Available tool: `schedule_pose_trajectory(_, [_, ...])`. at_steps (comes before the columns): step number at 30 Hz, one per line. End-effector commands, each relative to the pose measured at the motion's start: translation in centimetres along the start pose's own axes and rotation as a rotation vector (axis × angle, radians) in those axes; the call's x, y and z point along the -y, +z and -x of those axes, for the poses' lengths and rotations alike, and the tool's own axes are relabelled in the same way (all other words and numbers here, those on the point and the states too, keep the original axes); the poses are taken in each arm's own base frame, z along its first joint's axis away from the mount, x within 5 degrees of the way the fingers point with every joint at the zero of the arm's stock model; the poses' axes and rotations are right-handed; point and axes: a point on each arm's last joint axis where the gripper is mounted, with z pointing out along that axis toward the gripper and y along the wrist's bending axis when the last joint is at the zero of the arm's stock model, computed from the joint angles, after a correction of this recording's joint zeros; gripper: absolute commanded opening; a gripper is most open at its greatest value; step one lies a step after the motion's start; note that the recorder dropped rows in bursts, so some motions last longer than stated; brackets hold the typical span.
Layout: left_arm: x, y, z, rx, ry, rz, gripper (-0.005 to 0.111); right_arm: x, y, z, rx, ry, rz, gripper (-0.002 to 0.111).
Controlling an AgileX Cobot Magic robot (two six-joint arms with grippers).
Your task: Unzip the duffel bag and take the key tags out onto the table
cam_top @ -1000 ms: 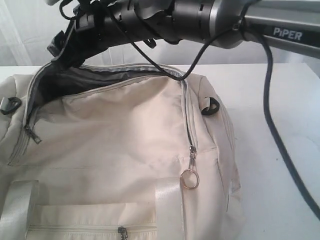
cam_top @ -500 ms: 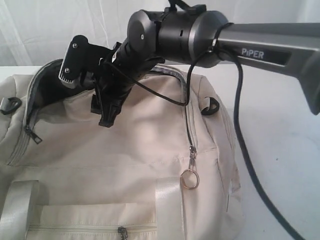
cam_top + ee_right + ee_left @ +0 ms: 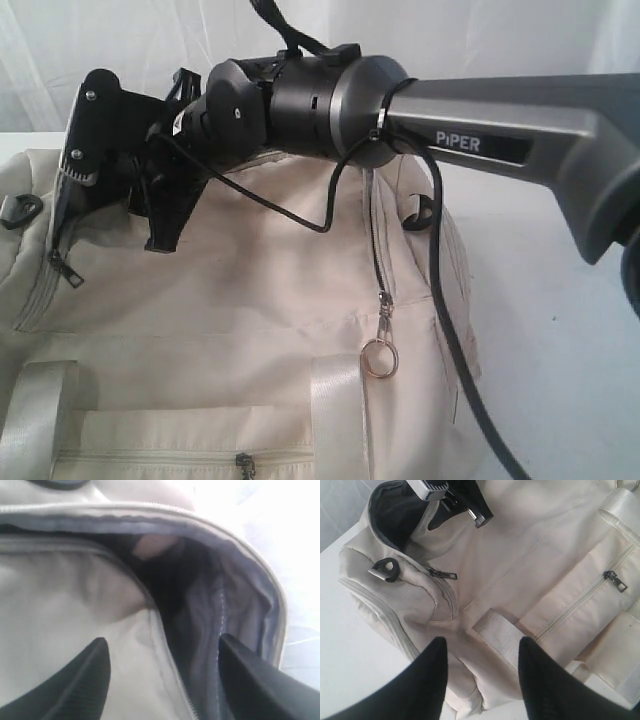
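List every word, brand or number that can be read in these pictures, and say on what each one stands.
"PiPER": white letters on the grey link of the right arm, in the exterior view.
There is no other text: the duffel bag shows no label or print in any view.

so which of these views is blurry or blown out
right wrist view: duffel bag soft, out of focus, table blown out white; exterior view: sharp, backdrop washed out; left wrist view: crisp, left tool just a black silhouette

Soft bright light; the duffel bag (image 3: pixel 65 605) looks blurred, seemingly too close.
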Motion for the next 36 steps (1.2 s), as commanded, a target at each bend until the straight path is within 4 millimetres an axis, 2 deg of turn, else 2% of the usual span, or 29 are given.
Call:
schedule_pose_trajectory(1, [0.2,-0.3,0.0,0.003,-0.004,-0.003,0.049,-0.5,1.2,-1.0,-0.050,-0.076,0.012,0.059])
schedule_pose_trajectory(9, [0.2,-0.3,-0.1,0.001,-0.004,-0.004,0.049,0.0,1.5,-2.9,-0.140,0.010,0.007,0.058])
schedule_pose_trajectory(16, [0.2,-0.3,-0.1,0.001,-0.004,-0.004,0.049,0.5,1.4,-4.2,-0.201,-0.002,0.012,0.037])
schedule_pose_trajectory(21, [0.2,-0.3,-0.1,0.000,-0.004,-0.005,0.049,0.5,1.4,-4.5,-0.220,0.009,0.005,0.033])
schedule_pose_trajectory(24, [0.2,-0.3,-0.1,0.000,-0.004,-0.005,0.049,0.5,1.3,-4.5,-0.235,0.006,0.011,0.012])
schedule_pose_trajectory(25, [0.2,-0.3,-0.1,0.000,-0.004,-0.005,0.049,0.5,1.1,-4.5,-0.240,0.024,0.014,0.000])
schedule_pose_trajectory(26, [0.2,-0.3,-0.1,0.000,-0.004,-0.005,0.049,0.6,1.0,-4.5,-0.247,0.055,0.016,0.000])
schedule_pose_trajectory(31, [0.2,-0.3,0.0,0.003,-0.004,-0.003,0.049,1.1,-1.3,-3.8,-0.288,0.121,0.037,0.000])
schedule_pose_trajectory(36, [-0.1,-0.3,0.2,0.029,-0.035,0.027,0.049,2.1,-5.3,-1.1,-0.248,0.156,0.028,0.000])
